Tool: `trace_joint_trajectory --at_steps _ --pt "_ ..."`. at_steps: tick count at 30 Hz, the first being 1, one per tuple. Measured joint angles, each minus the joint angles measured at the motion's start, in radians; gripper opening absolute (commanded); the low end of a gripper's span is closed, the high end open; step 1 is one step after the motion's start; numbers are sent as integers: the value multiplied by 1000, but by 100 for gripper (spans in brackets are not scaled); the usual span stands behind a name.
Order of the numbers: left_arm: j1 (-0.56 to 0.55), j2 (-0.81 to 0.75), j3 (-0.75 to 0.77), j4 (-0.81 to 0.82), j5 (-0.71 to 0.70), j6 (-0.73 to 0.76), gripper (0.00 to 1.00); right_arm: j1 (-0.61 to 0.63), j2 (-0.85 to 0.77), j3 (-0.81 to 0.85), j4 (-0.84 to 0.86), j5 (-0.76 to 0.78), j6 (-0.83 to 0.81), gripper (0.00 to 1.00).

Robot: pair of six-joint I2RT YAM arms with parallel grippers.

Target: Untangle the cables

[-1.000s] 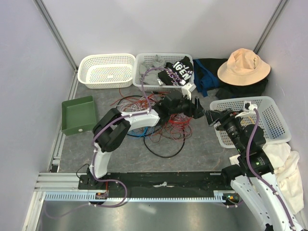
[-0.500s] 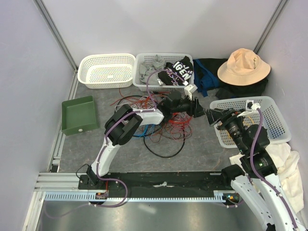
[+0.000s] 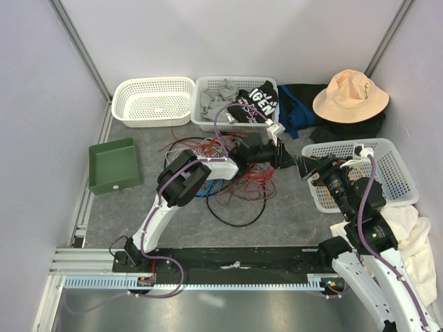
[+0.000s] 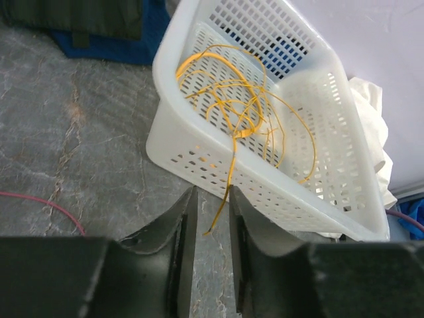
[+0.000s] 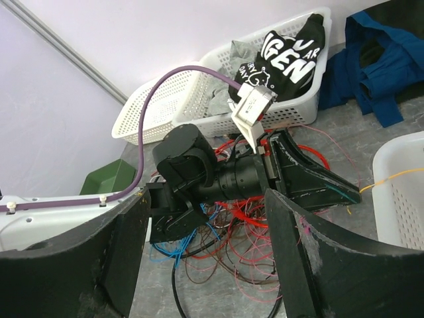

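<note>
The cables (image 3: 239, 181) lie in a loose red, pink, brown, blue and black tangle (image 5: 265, 252) mid-table, under my left arm. One yellow cable (image 4: 245, 112) sits coiled in the white basket (image 4: 199, 159) on the right, and its end hangs over the basket's near wall. My left gripper (image 4: 212, 195) reaches to that wall (image 3: 294, 162). Its jaws stand a narrow gap apart, with the yellow end between them and not clamped. My right gripper (image 5: 207, 202) hovers wide open beside it (image 3: 309, 169), holding nothing and facing the left gripper (image 5: 351, 197).
A green tray (image 3: 111, 164) sits at the left. At the back are an empty white basket (image 3: 154, 100), a basket of clothes (image 3: 235, 102), dark clothing (image 3: 297, 104) and a tan hat (image 3: 349, 95). A white cloth (image 3: 415, 242) lies at the right edge.
My left gripper's jaws have narrowed around the yellow cable's end, and the left arm has stretched further right. The right arm has barely moved.
</note>
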Motion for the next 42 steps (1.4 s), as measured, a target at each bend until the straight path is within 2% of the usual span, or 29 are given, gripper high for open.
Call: trace_joint_trajectory --at_steps 3,8,15,20,25,27,28,30,31,34,36,42 --pt "0 0 0 20 10 -12 2 0 2 0 -1 10 -4 77" --pt "0 -47 -90 58 8 -14 2 1 10 31 -30 37 -21 78" --pt "1 -240 -229 60 0 -14 2 5 10 96 -40 45 -30 77" --pt "-18 -341 -188 95 -1 -18 2 5 10 118 -45 44 -29 78" --pt "-89 -293 -26 75 0 -22 2 5 10 136 -45 44 -29 78" --pt "-130 -226 88 53 2 -23 23 5 10 137 -45 44 -29 78" --pt "-148 -193 132 38 3 -25 38 5 10 137 -46 44 -29 78" --pt "-175 -124 219 -8 8 -33 82 5 10 137 -48 44 -29 78" --pt "-187 -97 244 -41 11 -38 99 6 10 138 -52 45 -29 78" --pt "-195 -73 240 -142 -24 -42 100 6 6 158 -65 59 -32 79" --pt "-188 -93 185 -168 -64 -34 100 6 7 171 -63 60 -31 79" --pt "-106 -273 -42 -272 -196 -23 100 7 8 189 -53 55 -29 79"
